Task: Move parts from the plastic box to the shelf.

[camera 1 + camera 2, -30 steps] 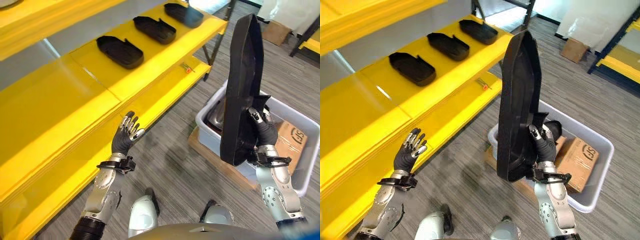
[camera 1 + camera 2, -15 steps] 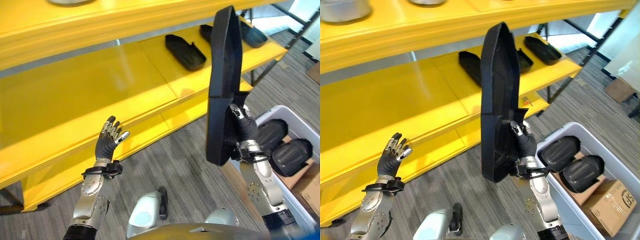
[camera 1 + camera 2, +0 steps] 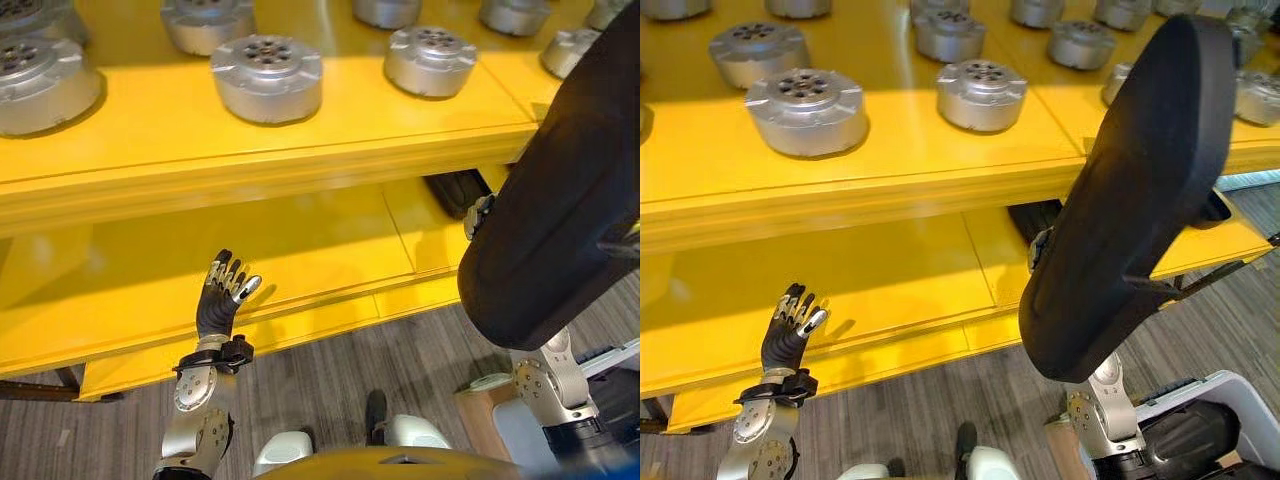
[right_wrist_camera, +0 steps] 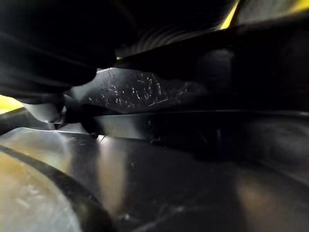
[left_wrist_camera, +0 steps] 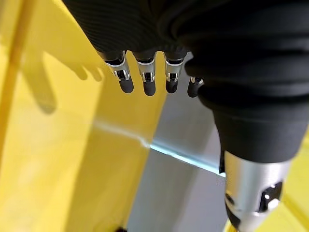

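Note:
A large black moulded part [image 3: 1130,200] hangs tilted in front of the yellow shelf [image 3: 890,185], its top leaning to the right. My right hand [image 3: 1040,246] is shut on the part's lower left edge, and the part hides most of that hand. The right wrist view has the part's dark inner face [image 4: 159,145] very close. My left hand [image 3: 222,297] is raised and open before the lower shelf board [image 3: 300,260], holding nothing; its fingers [image 5: 145,79] point straight out. The plastic box [image 3: 1237,395] sits at the lower right with black parts [image 3: 1180,440] in it.
Several round silver metal parts [image 3: 266,75] stand on the upper shelf board. Another black part [image 3: 455,190] lies on the lower board, just left of the held one. Grey wood-pattern floor [image 3: 330,365] runs below the shelf.
The camera has swung from the box up to the shelf. The black part has tipped from upright to leaning right and sits higher against the shelf. My left hand stays raised and open.

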Controlling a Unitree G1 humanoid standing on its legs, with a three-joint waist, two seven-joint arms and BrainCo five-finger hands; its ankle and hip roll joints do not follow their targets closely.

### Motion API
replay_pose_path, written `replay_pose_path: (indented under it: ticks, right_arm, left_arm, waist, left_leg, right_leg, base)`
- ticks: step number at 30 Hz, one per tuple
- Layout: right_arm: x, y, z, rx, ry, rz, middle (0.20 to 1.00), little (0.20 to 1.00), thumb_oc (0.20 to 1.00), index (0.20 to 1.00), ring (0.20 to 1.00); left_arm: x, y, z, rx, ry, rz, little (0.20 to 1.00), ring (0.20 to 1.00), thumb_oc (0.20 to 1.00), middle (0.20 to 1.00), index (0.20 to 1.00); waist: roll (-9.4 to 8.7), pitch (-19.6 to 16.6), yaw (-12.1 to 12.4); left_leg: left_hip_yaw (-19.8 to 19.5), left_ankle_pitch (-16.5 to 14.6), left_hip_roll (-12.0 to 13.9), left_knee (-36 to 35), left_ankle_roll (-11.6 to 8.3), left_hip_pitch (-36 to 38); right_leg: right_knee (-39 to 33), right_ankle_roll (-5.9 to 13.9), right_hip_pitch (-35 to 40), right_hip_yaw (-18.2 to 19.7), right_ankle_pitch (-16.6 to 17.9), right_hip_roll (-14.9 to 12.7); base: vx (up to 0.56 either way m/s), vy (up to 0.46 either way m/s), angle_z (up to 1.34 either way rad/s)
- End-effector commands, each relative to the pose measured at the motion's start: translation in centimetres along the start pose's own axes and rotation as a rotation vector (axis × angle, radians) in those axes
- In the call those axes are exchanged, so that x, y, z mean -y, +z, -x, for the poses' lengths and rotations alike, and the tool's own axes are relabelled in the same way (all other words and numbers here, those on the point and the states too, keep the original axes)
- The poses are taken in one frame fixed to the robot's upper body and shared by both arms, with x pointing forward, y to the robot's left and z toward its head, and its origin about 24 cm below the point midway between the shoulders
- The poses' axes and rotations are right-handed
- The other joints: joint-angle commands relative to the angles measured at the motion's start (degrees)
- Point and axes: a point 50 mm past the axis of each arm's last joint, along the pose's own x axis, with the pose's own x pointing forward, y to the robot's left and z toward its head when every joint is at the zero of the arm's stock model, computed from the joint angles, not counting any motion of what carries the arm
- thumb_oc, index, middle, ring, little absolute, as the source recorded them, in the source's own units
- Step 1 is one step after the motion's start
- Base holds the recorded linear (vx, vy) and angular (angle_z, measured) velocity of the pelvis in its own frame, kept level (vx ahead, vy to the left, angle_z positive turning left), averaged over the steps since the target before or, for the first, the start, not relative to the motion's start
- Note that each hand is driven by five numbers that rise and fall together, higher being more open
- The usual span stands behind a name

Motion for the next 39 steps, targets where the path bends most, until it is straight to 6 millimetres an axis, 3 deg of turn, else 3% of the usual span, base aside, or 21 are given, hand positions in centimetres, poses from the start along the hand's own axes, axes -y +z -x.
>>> replay_pose_path:
  ticks: [1, 3, 4, 7, 9, 11, 12, 14, 16, 19, 20, 23, 30, 35, 39]
  right_arm:
    - [-0.5, 1.7, -0.5, 0.082, 0.039, -0.001, 0.2, 0.2, 0.2, 0.2, 0.2]
    - [-0.6, 1.8, -0.7, 0.09, 0.05, -0.002, 0.2, 0.2, 0.2, 0.2, 0.2]
    - [-0.7, 2.0, -1.0, 0.094, 0.058, 0.013, 0.2, 0.2, 0.2, 0.2, 0.2]
    - [-0.9, 2.2, -1.4, 0.103, 0.083, 0.028, 0.2, 0.2, 0.2, 0.2, 0.2]
    - [-1.0, 2.4, -1.5, 0.112, 0.083, 0.047, 0.2, 0.2, 0.2, 0.2, 0.2]
    - [-1.1, 2.0, -1.5, 0.105, 0.062, 0.037, 0.2, 0.2, 0.2, 0.2, 0.2]
    - [-1.1, 2.0, -1.5, 0.105, 0.062, 0.037, 0.2, 0.2, 0.2, 0.2, 0.2]
    - [-1.3, 1.8, -1.3, 0.095, 0.063, 0.041, 0.2, 0.2, 0.2, 0.2, 0.2]
    - [-2.4, 1.8, -1.3, 0.099, 0.123, 0.057, 0.2, 0.2, 0.2, 0.2, 0.2]
    - [-2.6, 2.2, -1.4, 0.116, 0.134, 0.108, 0.2, 0.2, 0.2, 0.2, 0.2]
    - [-3.4, 3.3, -1.6, 0.17, 0.183, 0.156, 0.2, 0.2, 0.2, 0.2, 0.2]
    - [-4.3, 4.7, -2.0, 0.246, 0.223, 0.212, 0.2, 0.2, 0.2, 0.2, 0.2]
    - [-7.7, 8.5, -3.2, 0.482, 0.374, 0.384, 0.2, 0.2, 0.2, 0.2, 0.2]
    - [-9.6, 9.8, -3.8, 0.597, 0.451, 0.506, 0.2, 0.2, 0.2, 0.2, 0.2]
    - [-11.2, 10.6, -4.5, 0.701, 0.51, 0.714, 0.2, 0.2, 0.2, 0.2, 0.2]
  left_arm:
    - [0.6, 2.6, -0.5, 0.095, -0.104, -0.045, 1.0, 1.0, 1.0, 1.0, 1.0]
    - [0.7, 2.5, -0.5, 0.095, -0.1, -0.037, 1.0, 1.0, 1.0, 1.0, 1.0]
    - [0.8, 2.4, -0.7, 0.094, -0.101, -0.021, 1.0, 1.0, 1.0, 1.0, 1.0]
    - [1.1, 2.5, -0.8, 0.103, -0.107, -0.011, 1.0, 1.0, 1.0, 1.0, 1.0]
    - [1.4, 2.5, -1.0, 0.103, -0.117, -0.007, 1.0, 1.0, 1.0, 1.0, 1.0]
    - [1.9, 2.6, -1.1, 0.105, -0.136, 0.011, 1.0, 1.0, 1.0, 1.0, 1.0]
    - [1.9, 2.6, -1.1, 0.105, -0.136, 0.011, 1.0, 1.0, 1.0, 1.0, 1.0]
    - [1.9, 2.5, -1.2, 0.101, -0.137, 0.009, 1.0, 1.0, 1.0, 1.0, 1.0]
    - [1.9, 2.6, -1.3, 0.107, -0.144, -0.001, 1.0, 1.0, 1.0, 1.0, 1.0]
    - [2.0, 2.8, -1.3, 0.113, -0.158, -0.011, 1.0, 1.0, 1.0, 1.0, 1.0]
    - [1.9, 3.0, -1.4, 0.124, -0.157, -0.024, 1.0, 1.0, 1.0, 1.0, 1.0]
    - [1.7, 3.4, -1.5, 0.141, -0.148, -0.045, 1.0, 1.0, 1.0, 1.0, 1.0]
    - [1.4, 4.2, -1.8, 0.18, -0.134, -0.058, 1.0, 1.0, 1.0, 1.0, 1.0]
    - [1.6, 4.3, -1.9, 0.189, -0.143, -0.061, 1.0, 1.0, 1.0, 1.0, 1.0]
    - [1.7, 4.5, -2.0, 0.203, -0.157, -0.072, 1.0, 1.0, 1.0, 1.0, 1.0]
  waist:
    - [0.3, -0.9, 0.9]
    - [0.51, -0.8, 1.0]
    - [0.9, -0.2, 1.5]
    - [0.99, 0.5, 1.9]
    - [1.02, 1.1, 1.9]
    - [1.57, 1.8, 1.3]
    - [1.56, 1.8, 1.3]
    - [2.46, 2.1, 0.7]
    - [3.79, 1.6, 0.8]
    - [3.4, 1.9, 0.9]
    - [2.82, 2.1, 1.1]
    - [2.12, 1.7, 1.3]
    - [0.43, 0.7, 2.0]
    - [-0.18, 0.4, 2.7]
    - [-0.64, 0.5, 3.4]
  left_leg:
    - [-3.8, 7.3, 7.9, -5.7, -4.47, -1.6]
    - [-4.3, 8.1, 8.4, -5.3, -5.01, -2.4]
    - [-5.2, 10.8, 8.6, -3.6, -6.12, -5.1]
    - [-6.3, 11.3, 7.7, -1.9, -6.29, -6.4]
    - [-5.4, 12.3, 8.6, -0.5, -6.4, -7.8]
    - [-1.2, 15.5, 13.4, -3.4, -6.35, -9.1]
    - [-1.1, 15.7, 13.4, -3.9, -6.4, -8.8]
    - [2.6, 17.7, 16.1, -6.4, -6.75, -8.9]
    - [2.5, 15.1, 14.4, -6.2, -6.41, -8.1]
    - [2.8, 13.3, 13.1, -4.2, -6.15, -8.3]
    - [3.3, 11.4, 11.6, -2.7, -5.96, -8.2]
    - [3.8, 9.9, 10.2, -1.4, -5.8, -8.3]
    - [4.9, 7.9, 8.7, 0.5, -5.46, -8.5]
    - [5.1, 7.4, 8.5, 0.9, -5.41, -8.4]
    - [5.1, 7.2, 8.5, 1.1, -5.48, -8.3]
  right_leg:
    - [8.5, 6.19, -1.7, -1.9, -3.6, -8.4]
    - [8.9, 5.6, -1.6, -2.5, -4.1, -8.2]
    - [8.5, 4.61, -1.0, -3.9, -5.0, -8.1]
    - [8.3, 4.48, -0.6, -4.7, -4.7, -8.4]
    - [9.4, 4.34, -0.6, -5.9, -5.2, -9.3]
    - [11.1, 4.72, -0.7, -7.4, -6.3, -10.9]
    - [11.3, 4.7, -0.8, -7.4, -6.5, -10.9]
    - [13.4, 5.42, -1.6, -7.5, -6.8, -12.2]
    - [13.9, 6.3, -1.3, -6.8, -5.8, -13.8]
    - [13.3, 6.87, 0.2, -7.1, -5.2, -15.4]
    - [12.0, 7.61, 1.9, -7.2, -4.2, -16.9]
    - [10.3, 8.36, 2.9, -6.8, -3.0, -18.0]
    - [7.9, 9.63, 3.8, -5.9, -1.3, -19.0]
    - [7.5, 9.96, 3.8, -5.4, -1.2, -18.9]
    - [7.5, 10.18, 3.9, -5.3, -1.4, -18.8]
  base:
    - [-0.01, -0.151, 0.17]
    - [-0.05, -0.169, 0.19]
    - [-0.07, -0.163, 0.26]
    - [-0.04, -0.082, 0.44]
    - [-0.04, 0.013, 0.32]
    - [-0.05, 0.125, 0.36]
    - [-0.03, 0.13, 0.73]
    - [0.02, 0.166, 0.63]
    - [0.09, 0.259, -0.03]
    - [0.08, 0.189, -0.08]
    - [0.08, 0.174, 0.08]
    - [0.07, 0.139, 0.14]
    - [0.04, 0.075, 0.11]
    - [0.03, 0.015, -0.11]
    - [0.02, -0.007, -0.05]
